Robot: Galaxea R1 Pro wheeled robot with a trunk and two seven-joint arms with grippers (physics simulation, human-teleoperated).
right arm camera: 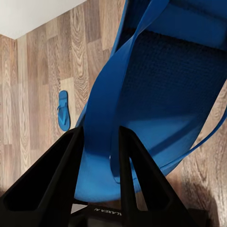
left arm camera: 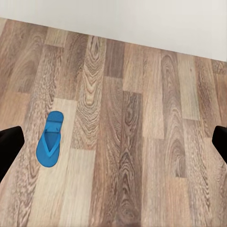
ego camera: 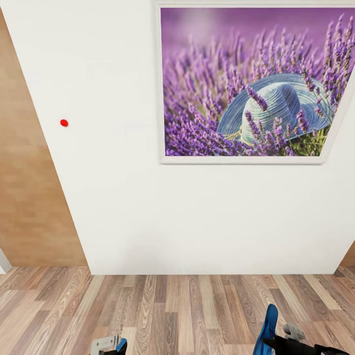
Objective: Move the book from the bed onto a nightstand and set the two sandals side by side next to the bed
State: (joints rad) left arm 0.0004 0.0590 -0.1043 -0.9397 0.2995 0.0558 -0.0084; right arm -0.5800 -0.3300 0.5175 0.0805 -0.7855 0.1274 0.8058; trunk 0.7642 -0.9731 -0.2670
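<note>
Two sandals: one (right arm camera: pixel 142 94) claw-held (right arm camera: pixel 100 142), one (left arm camera: pixel 49 138) floored.

The floor (left arm camera: pixel 142 142) is matt, grained wood plank. The held sandal (right arm camera: pixel 156 109) looks like rubbery blue foam with a finely pebbled sole; the wall (ego camera: pixel 123 207) is smooth matt white.

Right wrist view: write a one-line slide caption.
Right tool shut on a blue sandal's strap, with the second sandal lying flat on the wood-plank floor.
</note>
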